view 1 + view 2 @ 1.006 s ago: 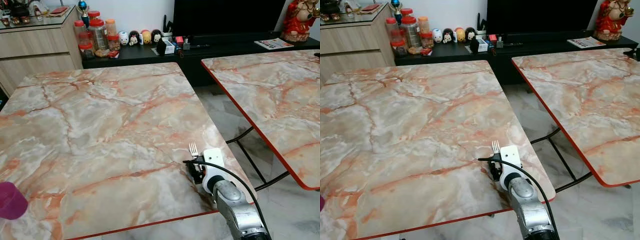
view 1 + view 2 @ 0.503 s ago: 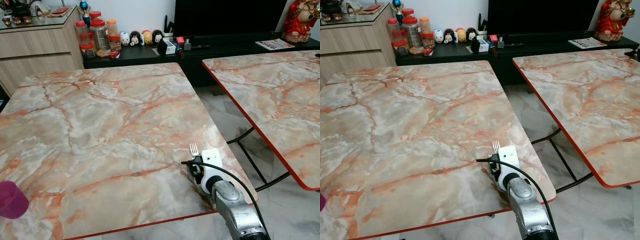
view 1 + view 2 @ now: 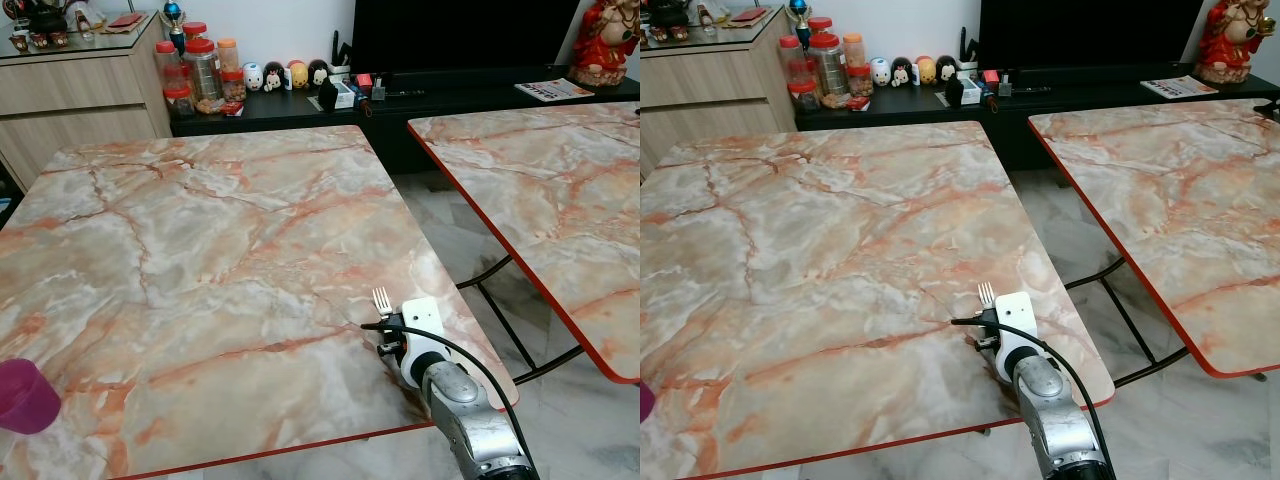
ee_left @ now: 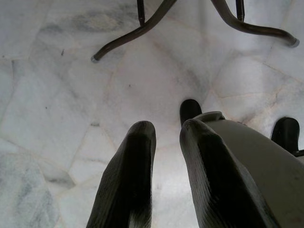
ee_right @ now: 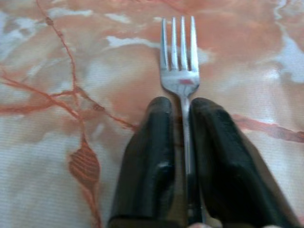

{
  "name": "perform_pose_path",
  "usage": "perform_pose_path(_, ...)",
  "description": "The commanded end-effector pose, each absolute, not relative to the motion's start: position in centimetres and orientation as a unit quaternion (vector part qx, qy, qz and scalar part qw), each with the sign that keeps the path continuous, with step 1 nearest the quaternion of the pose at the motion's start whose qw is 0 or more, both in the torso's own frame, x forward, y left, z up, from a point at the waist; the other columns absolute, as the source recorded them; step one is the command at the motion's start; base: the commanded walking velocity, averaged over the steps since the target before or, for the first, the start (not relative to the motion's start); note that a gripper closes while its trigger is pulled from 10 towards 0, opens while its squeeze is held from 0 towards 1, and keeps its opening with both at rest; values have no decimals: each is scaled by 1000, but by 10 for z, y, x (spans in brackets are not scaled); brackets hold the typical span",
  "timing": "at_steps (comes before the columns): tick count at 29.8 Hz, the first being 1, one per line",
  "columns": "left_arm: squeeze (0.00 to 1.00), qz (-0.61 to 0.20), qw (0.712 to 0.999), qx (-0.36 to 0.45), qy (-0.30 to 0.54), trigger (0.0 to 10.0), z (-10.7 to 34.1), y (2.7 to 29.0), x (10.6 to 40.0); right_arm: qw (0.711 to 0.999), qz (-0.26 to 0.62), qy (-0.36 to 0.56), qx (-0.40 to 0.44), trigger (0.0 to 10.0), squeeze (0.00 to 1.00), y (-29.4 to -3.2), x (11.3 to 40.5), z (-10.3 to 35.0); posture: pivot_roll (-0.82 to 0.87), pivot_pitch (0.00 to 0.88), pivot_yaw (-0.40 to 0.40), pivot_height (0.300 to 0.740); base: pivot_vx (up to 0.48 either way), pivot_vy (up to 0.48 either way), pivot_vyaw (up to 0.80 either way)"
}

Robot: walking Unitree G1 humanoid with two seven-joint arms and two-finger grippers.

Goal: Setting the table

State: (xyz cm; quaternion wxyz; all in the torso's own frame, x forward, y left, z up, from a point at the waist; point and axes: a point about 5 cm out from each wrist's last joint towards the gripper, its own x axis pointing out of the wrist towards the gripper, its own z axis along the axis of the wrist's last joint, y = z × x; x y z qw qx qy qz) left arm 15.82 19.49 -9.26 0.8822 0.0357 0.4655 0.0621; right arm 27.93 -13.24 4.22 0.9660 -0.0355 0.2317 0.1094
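In the left eye view there are two marble-patterned tables: the near table (image 3: 200,260) and a second table (image 3: 560,200), set apart with bare floor between them. One fork (image 3: 382,301) shows near the near table's front right corner, its tines pointing toward the far edge, lying on the tabletop between the open fingers of the right gripper (image 3: 390,335) on its silver arm. One magenta cup (image 3: 22,397) stands at the front left edge of the tabletop, well apart from the fork. Beyond the far edge runs a low black cabinet (image 3: 450,95) carrying red-lidded jars (image 3: 200,70) and small figurines (image 3: 280,75), with a wooden sideboard (image 3: 80,100) to its left.

The right eye view shows the same layout, the fork (image 3: 986,294) just inside the right edge.

In the left wrist view the left gripper (image 4: 164,137) hangs over the pale stone floor (image 4: 57,95), its two fingers slightly apart and holding nothing, with dark curved table legs (image 4: 137,31) beyond.

In the right wrist view the two fingers (image 5: 152,156) stand open around the fork's handle, four tines reaching out past them over the marble.
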Motion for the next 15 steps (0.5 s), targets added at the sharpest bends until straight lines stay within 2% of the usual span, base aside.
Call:
perform_pose_path(1, 0, 64, 878, 34, 474, 10000, -94, 197, 154, 963, 99, 249, -36, 0, 0, -137, 276, 36, -52, 0, -3, 732, 0, 0, 0)
perform_pose_path(15, 0, 62, 879, 34, 472, 10000, -93, 196, 157, 964, 105, 241, -35, 0, 0, -132, 280, 39, -54, 0, -2, 732, 0, 0, 0)
